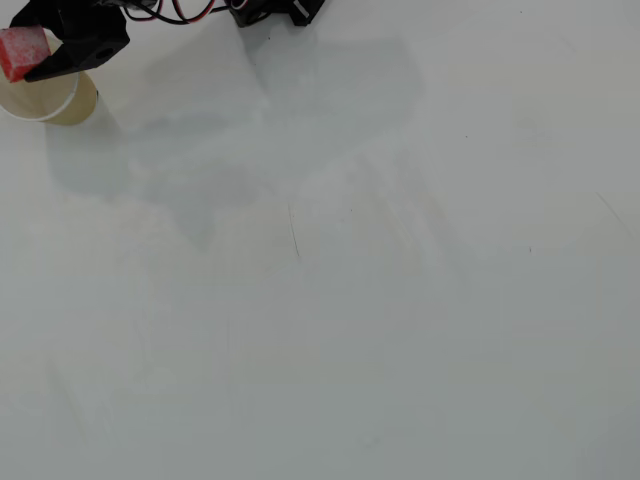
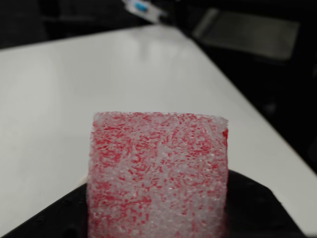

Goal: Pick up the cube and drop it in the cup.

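Cube (image 1: 20, 53): 1 only, red w/ whitish speckles, foamy-looking face in the lower middle of the wrist view (image 2: 157, 176). Held in black gripper (image 1: 35, 55), clamped on it, directly over the cup (image 1: 62, 102). 1 cup, tan outside, white rim, top-left corner of white table (image 1: 350, 300) in overhead view.

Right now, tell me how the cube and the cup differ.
The cube is red with whitish speckles and flat faces; the paper cup is tan outside with a white rim and round. The cube is smaller than the cup's mouth. The cube is held off the table in the gripper, while the cup stands upright on the table. In the overhead view both sit at the top left, the cube overlapping the cup's rim.
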Robot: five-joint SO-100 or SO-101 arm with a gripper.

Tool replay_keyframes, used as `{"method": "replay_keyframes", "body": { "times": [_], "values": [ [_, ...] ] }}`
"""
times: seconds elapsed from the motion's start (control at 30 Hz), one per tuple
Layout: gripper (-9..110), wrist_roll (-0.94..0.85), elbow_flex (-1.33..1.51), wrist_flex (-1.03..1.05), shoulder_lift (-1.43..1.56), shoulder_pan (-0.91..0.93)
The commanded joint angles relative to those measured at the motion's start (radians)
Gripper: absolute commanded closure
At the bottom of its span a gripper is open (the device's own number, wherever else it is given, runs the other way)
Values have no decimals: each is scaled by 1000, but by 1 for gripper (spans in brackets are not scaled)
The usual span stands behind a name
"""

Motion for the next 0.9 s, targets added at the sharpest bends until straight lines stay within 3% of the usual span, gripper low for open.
{"method": "replay_keyframes", "body": {
  "times": [0.0, 0.23, 0.87],
  "values": [
    [81, -11, -124, -17, 51, -23],
    [63, -23, -124, 6, 52, -28],
    [59, -23, -123, 12, 57, -28]
  ]
}}
